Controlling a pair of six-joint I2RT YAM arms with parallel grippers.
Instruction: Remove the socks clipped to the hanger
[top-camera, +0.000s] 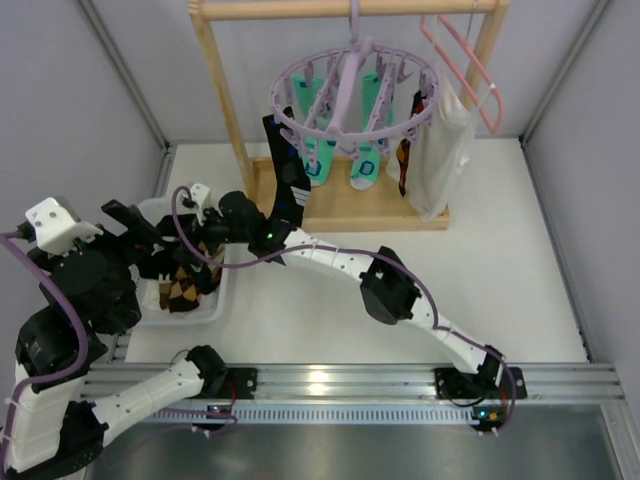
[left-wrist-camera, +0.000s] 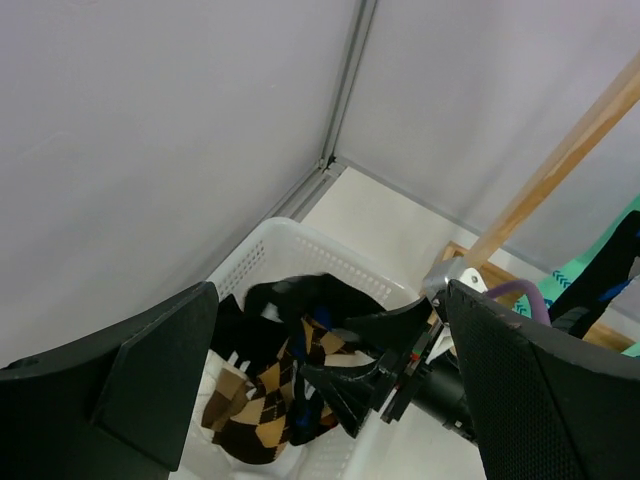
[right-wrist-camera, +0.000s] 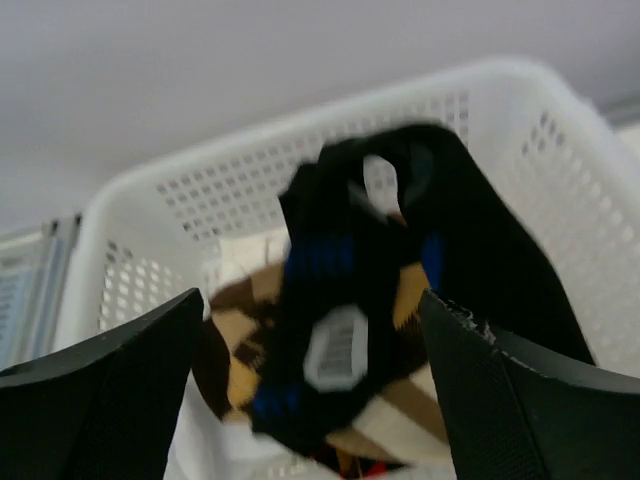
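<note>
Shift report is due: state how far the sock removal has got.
Done: argyle socks lie in the white basket. In hand: the open right gripper is above the basket, a blurred black sock below it, apparently loose. Left: a hanging black sock, two teal socks and a dark-orange sock still on the hanger.

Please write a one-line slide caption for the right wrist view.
Open right gripper above the white basket, a black sock over brown argyle socks inside.
</note>
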